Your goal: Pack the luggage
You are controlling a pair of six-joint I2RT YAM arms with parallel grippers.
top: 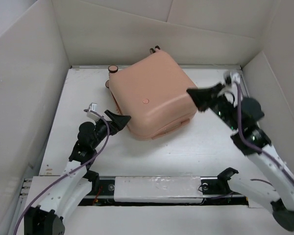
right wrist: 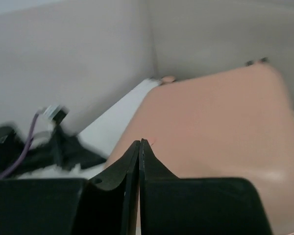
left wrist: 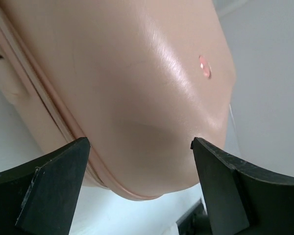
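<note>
— Where's the luggage (top: 149,98)?
— Closed, flat on the counter (top: 81,98), toward 12 o'clock.
— Fingers?
— Left fingers (left wrist: 54,181) spread wide, empty, at its 7 o'clock corner. Right fingers (right wrist: 117,181) pressed together, holding nothing, at 3 o'clock — perhaps touching; it's blurry.

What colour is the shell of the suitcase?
The suitcase shell is plain peach-pink; it shows best in the top external view.

Left arm (top: 68,183) and right arm (top: 274,169) reach forward from their bases, elbows bent. The left gripper (top: 119,117) sits low, its 2 jaws spread wide. The right gripper (top: 191,92), held higher and turned inward, has its jaws pressed together.
</note>
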